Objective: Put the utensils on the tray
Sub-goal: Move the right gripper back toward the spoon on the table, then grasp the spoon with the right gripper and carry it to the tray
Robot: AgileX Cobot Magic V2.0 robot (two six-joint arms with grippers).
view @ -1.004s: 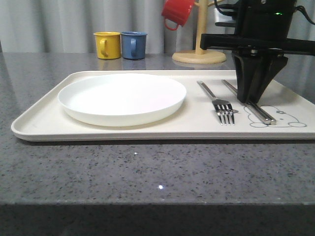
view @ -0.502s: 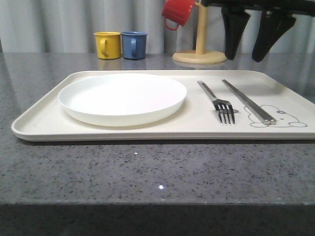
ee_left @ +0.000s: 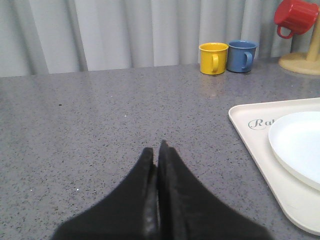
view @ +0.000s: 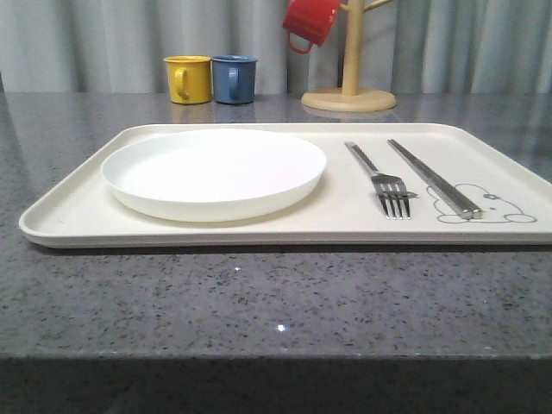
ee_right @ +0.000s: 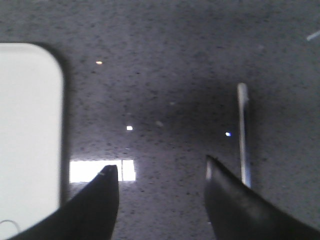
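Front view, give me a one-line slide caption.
Cream tray holding white plate, fork and chopsticks; mugs behind.

1. Left gripper (ee_left: 158, 150): seen in the left wrist view at bottom centre of the frame. The two black fingers (ee_left: 145, 190) are pressed together along their length, tips touching, nothing between them.
2. Right gripper (ee_right: 162, 172): seen in the right wrist view at the bottom of the frame. The two black fingers (ee_right: 95, 205) stand well apart, the gap between them empty. The picture is blurred.
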